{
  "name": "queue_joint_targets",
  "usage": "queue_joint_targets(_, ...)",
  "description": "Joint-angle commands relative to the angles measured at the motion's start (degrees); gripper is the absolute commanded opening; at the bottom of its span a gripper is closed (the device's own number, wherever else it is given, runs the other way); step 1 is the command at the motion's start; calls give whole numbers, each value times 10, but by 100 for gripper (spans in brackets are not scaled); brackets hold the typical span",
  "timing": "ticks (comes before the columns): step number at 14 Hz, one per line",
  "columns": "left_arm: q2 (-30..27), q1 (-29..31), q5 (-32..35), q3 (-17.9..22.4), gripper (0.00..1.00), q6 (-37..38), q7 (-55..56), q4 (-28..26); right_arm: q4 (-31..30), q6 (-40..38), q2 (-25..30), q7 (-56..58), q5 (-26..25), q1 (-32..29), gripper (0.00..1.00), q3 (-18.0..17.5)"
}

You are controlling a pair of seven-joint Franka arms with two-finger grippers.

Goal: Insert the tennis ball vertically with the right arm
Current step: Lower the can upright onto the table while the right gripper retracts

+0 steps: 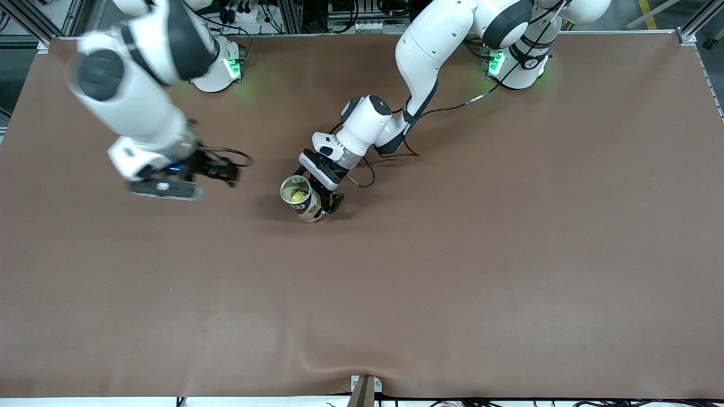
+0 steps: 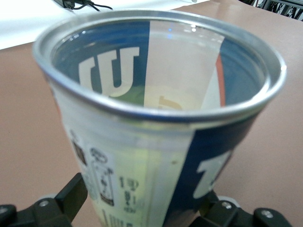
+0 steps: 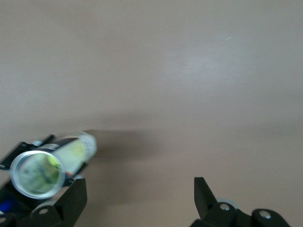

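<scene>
A clear ball can (image 1: pixel 301 198) stands upright near the middle of the brown table (image 1: pixel 509 254), its silver-rimmed mouth open to the ceiling and a yellow-green tennis ball (image 1: pixel 296 195) visible deep inside it, down at the bottom. The left gripper (image 1: pixel 326 204), reaching in from the left arm's end of the table, is set low around the can's lower body, one black finger on either side. In the left wrist view the can (image 2: pixel 156 127) fills the picture, and the two fingers (image 2: pixel 71 196) flank its base with their jaws spread wide; whether the pads press the wall or stand just clear of it cannot be told. The ball sits well below the can's rim, inside the wall that runs between those fingers.

The right gripper (image 1: pixel 223 171) hangs over bare table toward the right arm's end, well apart from the can, with nothing in it. The right wrist view shows its fingers (image 3: pixel 71 201) spread wide over the cloth, with the can (image 3: pixel 49 168) and the ball (image 3: pixel 38 174) in it to one side.
</scene>
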State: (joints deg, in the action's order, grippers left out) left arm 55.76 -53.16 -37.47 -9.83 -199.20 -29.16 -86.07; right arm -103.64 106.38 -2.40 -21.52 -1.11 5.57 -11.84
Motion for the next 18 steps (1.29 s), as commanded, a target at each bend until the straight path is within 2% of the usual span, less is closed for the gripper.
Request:
queue_joint_targets(1,-35,9,10,-5,100,17,4,-38,-11,-25,42,54,0,-31,100,-5)
queue_joint_targets(4,-45,9,10,-5,100,22,23,-49,-9,-68,74,55,-1,-50,100,-5)
queue_joint_targets(8,-71,9,10,-5,100,36,34,-83,-8,-75,90,139,-3,-72,100,3)
queue_joint_targets(11,-86,13,11,-5,100,50,41,-103,26,-83,85,139,-1,-45,100,30)
queue_joint_targets(15,-117,21,13,-5,100,76,44,-146,91,-95,43,139,7,-47,100,31)
queue_joint_targets(18,-158,31,20,-5,100,121,58,-199,94,-96,38,138,7,-56,100,32)
